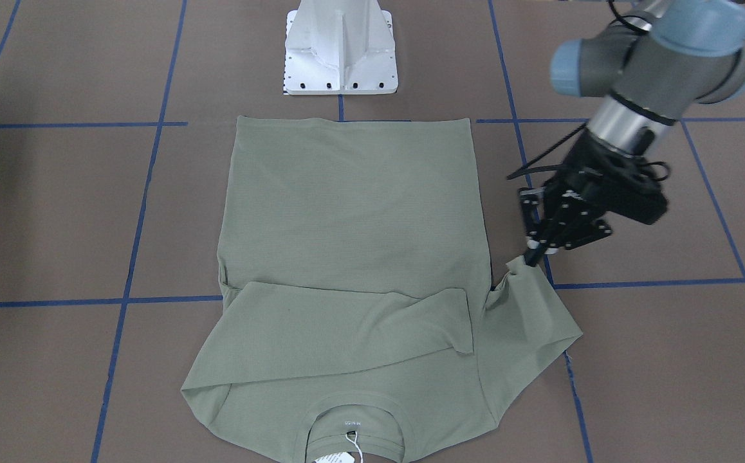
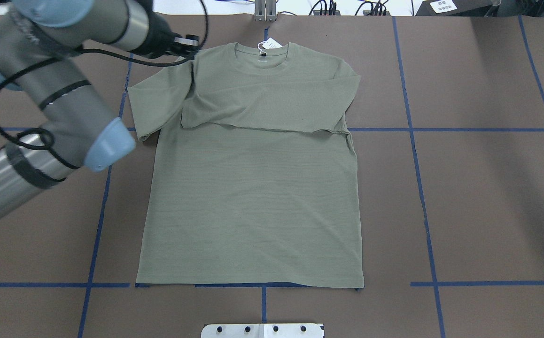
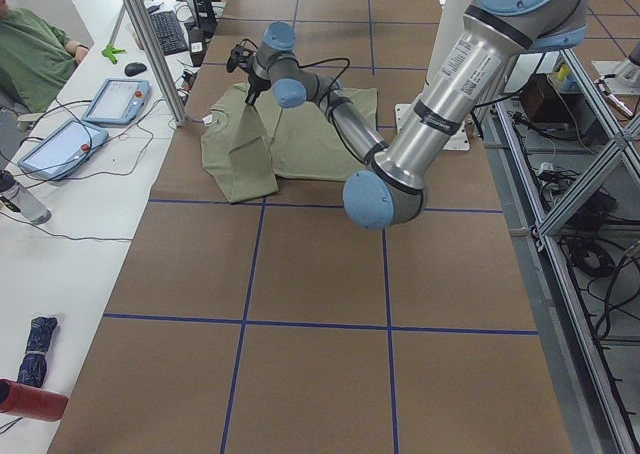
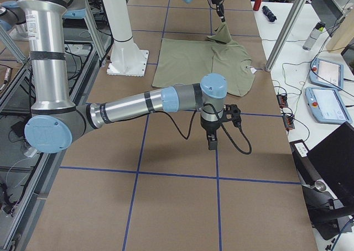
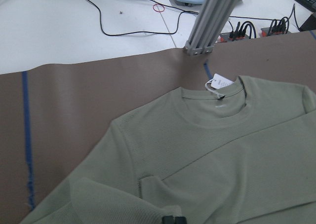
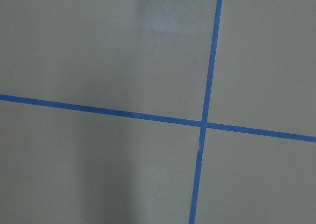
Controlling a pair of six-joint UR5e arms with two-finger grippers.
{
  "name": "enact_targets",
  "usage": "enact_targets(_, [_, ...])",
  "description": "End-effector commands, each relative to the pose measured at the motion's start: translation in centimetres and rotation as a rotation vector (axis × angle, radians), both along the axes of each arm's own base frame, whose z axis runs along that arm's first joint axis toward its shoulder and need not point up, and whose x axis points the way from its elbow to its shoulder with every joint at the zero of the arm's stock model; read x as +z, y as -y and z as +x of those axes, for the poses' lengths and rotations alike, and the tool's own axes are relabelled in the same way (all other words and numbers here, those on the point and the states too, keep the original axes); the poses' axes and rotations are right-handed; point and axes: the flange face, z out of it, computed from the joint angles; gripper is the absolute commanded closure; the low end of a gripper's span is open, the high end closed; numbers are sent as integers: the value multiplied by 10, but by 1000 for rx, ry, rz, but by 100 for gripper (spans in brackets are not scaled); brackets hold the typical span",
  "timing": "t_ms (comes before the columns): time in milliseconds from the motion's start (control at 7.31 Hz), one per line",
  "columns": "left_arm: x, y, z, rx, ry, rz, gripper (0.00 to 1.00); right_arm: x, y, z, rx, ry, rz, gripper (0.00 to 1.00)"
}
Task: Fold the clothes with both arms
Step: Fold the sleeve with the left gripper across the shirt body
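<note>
Pinching the end of the free sleeve (image 1: 530,308), the left gripper (image 1: 531,260) has its jaws closed tight on the cloth and holds it raised off the worktop (image 2: 488,197) toward the left part of the far edge; the lifted sleeve hangs in a tent from the fingertips, which I take as a grip meant to carry it inward over the chest; just right of that, the sage-green shirt (image 2: 253,197) lies flat in the middle of the worktop, collar and white paper tag (image 2: 272,44) toward the far edge, hem square to the near edge by the white pedestal (image 1: 340,51); the folded sleeve (image 2: 262,110) lies across the chest, its cuff reaching almost to the left side seam, so the held one would probably land on top of it (a matching fold, by my reading); further right the right gripper (image 4: 212,143) hangs high over bare worktop, well apart from the shirt, and since it shows only in the side view I cannot tell whether its jaws are apart or together; its wrist camera sees nothing but brown surface and crossing blue tape lines (image 6: 207,86), which suggests it is parked clear of the sleeve's path until both arms are wanted for the body fold.
</note>
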Motion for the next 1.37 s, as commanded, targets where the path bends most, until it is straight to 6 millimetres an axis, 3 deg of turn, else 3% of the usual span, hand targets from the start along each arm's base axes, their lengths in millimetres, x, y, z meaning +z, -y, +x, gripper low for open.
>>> enact_targets(0, [-103, 3, 139, -59, -45, -127, 100, 0, 0, 2, 5, 0, -1, 0])
enact_targets(274, [-86, -50, 221, -12, -129, -25, 100, 1, -1, 4, 9, 0, -1, 0])
enact_targets(410, [-78, -73, 241, 24, -128, 18, 100, 1, -1, 5, 10, 0, -1, 0])
enact_targets(547, [-74, -82, 248, 37, -125, 24, 100, 0, -1, 5, 12, 0, -2, 0])
enact_targets(684, [-81, -84, 244, 40, -171, 48, 42, 0, -1, 5, 21, 3, -10, 0])
enact_targets(821, [-76, -87, 242, 41, -191, 65, 0, -3, 2, 5, 22, 6, -5, 0])
enact_targets(957, [-85, -91, 235, 56, -192, 67, 0, -12, 6, 4, 20, 17, 26, 0])
enact_targets(1094, [-82, -91, 232, 96, -122, 58, 0, -24, 14, 0, 10, 62, 86, 0])
enact_targets(1231, [-57, -89, 200, 125, -39, 76, 0, -38, 21, -3, 12, 91, 126, 0])
